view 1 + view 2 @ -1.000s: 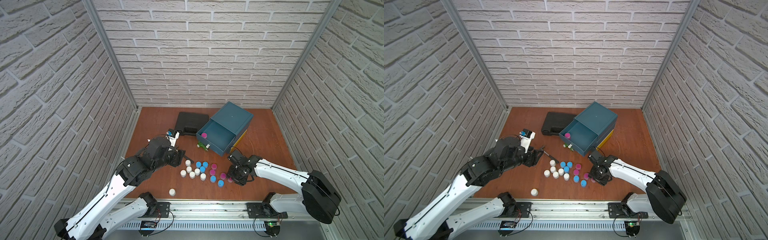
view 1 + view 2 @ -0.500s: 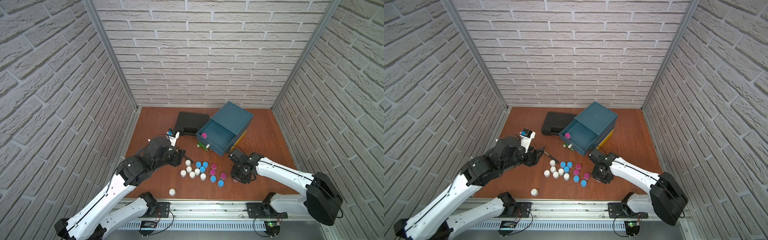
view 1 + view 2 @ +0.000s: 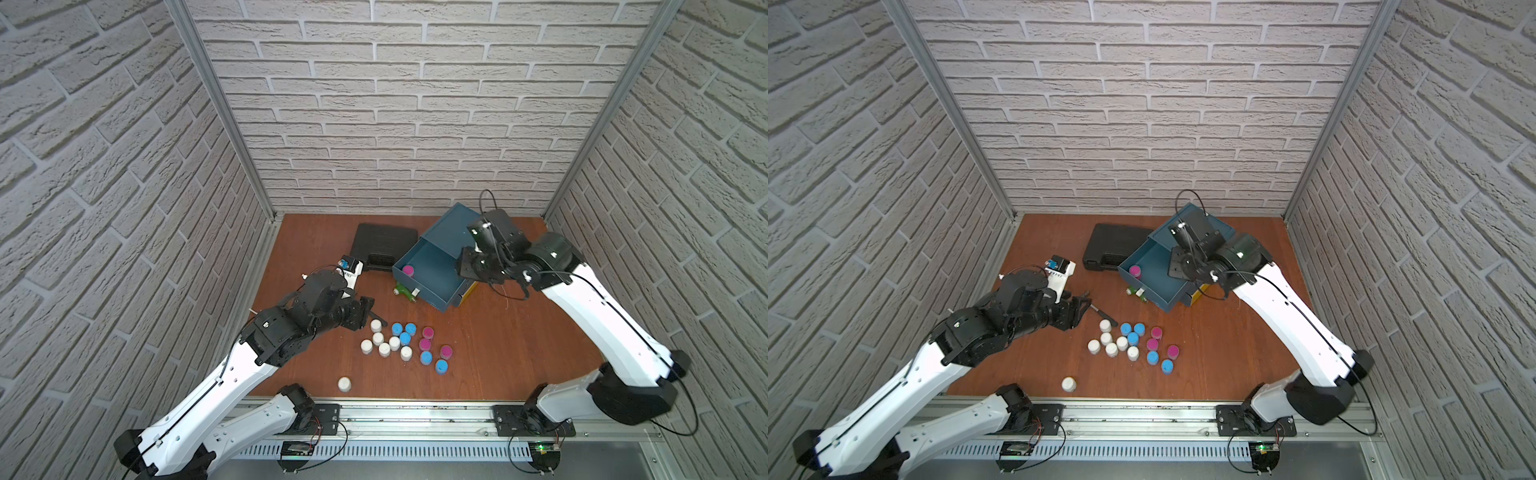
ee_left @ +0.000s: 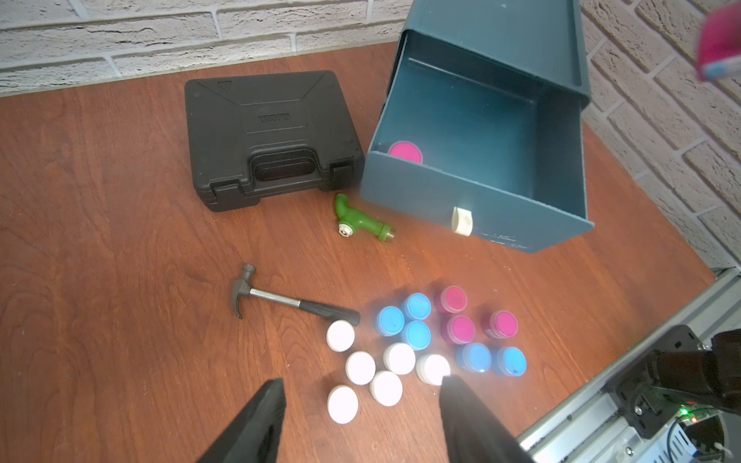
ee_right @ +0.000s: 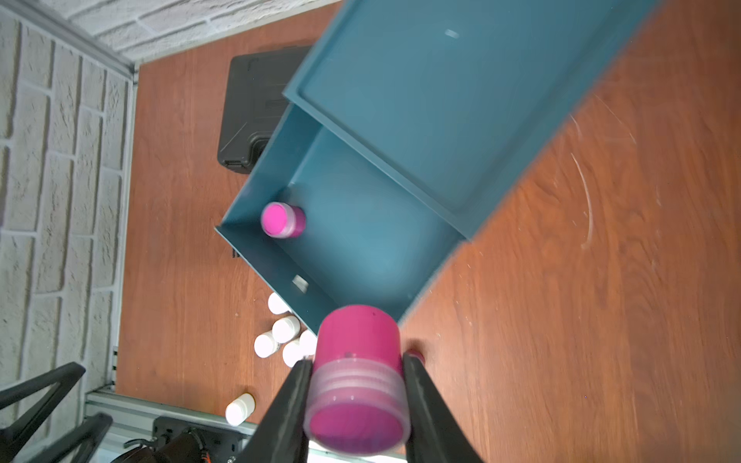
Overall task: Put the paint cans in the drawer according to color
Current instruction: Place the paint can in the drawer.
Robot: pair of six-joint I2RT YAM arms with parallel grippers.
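Paint cans (image 3: 394,343) stand bunched mid-desk (image 3: 498,353), toward the front edge, as the right gripper (image 5: 357,362) hangs above the open drawer (image 4: 501,212) with a held can (image 5: 358,340), magenta, pinched at its ribbed translucent lid between both fingers. A second ago that gripper was low at the right side of the bunch, fingers closing. Now it is raised and the can is off the desk. The pick looks done, and what remains of this step is the drop.

A stored can (image 3: 408,271), also magenta, stands in the drawer's front left corner, so the new one probably belongs beside it. No dividers show inside.

Three magenta, five blue and six white cans remain in the bunch, and a stray can (image 3: 344,384), white, stands alone near the front edge. The left gripper (image 4: 361,381) hovers empty at the bunch's left side, fingers spread wide above the white cans.

A hammer (image 4: 280,298) and a green toy (image 4: 361,218) lie between bunch and drawer. The case (image 4: 272,136), black, lies toward the back edge; the raised mark on its lid is too blurred to read. No label or brand is legible on any can.
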